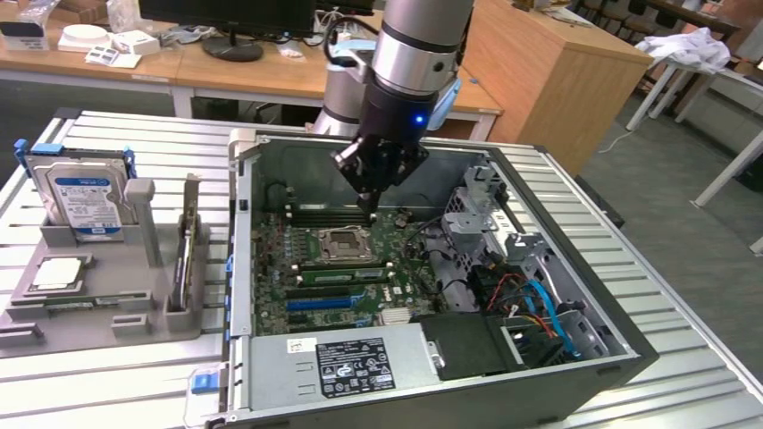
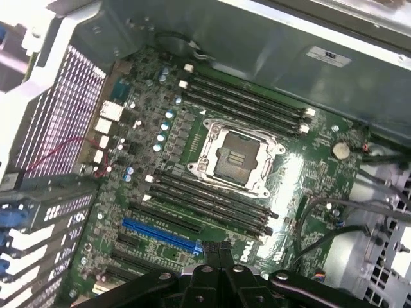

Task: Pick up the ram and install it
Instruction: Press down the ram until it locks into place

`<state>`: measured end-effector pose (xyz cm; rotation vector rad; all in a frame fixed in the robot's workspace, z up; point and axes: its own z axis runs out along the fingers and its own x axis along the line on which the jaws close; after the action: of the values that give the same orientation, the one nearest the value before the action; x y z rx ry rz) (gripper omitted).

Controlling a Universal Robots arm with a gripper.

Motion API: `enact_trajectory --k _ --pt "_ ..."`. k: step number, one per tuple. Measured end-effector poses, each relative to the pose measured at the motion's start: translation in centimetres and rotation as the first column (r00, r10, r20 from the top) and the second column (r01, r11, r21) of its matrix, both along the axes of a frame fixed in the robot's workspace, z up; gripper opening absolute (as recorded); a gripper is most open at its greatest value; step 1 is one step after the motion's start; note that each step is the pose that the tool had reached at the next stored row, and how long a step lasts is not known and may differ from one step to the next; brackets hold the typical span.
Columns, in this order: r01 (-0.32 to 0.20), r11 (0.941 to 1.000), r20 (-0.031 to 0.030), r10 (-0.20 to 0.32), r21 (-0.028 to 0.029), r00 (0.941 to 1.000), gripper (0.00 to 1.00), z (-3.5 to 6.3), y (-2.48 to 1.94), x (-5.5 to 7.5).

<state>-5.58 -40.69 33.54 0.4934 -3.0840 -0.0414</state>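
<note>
Ram [image 1: 185, 255] in rack [image 1: 107, 295], well apart frm shut fingers [image 1: 372, 201].

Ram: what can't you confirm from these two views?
- Exterior view: thin upright strip in the grey holder is seen edge-on and small, so it can't be confirmed as the ram.
- Exterior view: whether the claw touches the memory slots; its own body hides the contact.
- Wrist view: the claw is cut off by the picture's edge.
</note>
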Motion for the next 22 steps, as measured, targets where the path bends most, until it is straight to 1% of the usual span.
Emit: enact_trajectory --k 4,6,8,11,13,15,18,19,22 --pt "0.061 0.9981 0.0 -0.061 -0.0001 0.9981 0.11 0.0 0.0 0.0" --pt "0.093 0.9957 0.0 -0.093 0.0 0.9957 0.11 0.0 0.0 0.0" --pt "0.128 0.9918 0.0 -0.128 -0.0001 0.9918 0.11 0.0 0.0 0.0" --pt "0.181 0.9835 -0.0001 -0.181 -0.0001 0.9835 0.11 0.0 0.0 0.0" --pt "0.215 0.9766 -0.0001 -0.215 0.0 0.9766 0.11 0.0 0.0 0.0" --pt "0.25 0.9683 0.0 -0.25 0.0 0.9683 0.11 0.0 0.0 0.0" --pt "0.303 0.953 -0.0001 -0.303 0.0 0.953 0.11 0.0 0.0 0.0" --pt "0.315 0.949 -0.0001 -0.315 0.0 0.949 0.11 0.0 0.0 0.0" --pt "0.316 0.9486 0.0 -0.316 0.0 0.9486 0.11 0.0 0.0 0.0"
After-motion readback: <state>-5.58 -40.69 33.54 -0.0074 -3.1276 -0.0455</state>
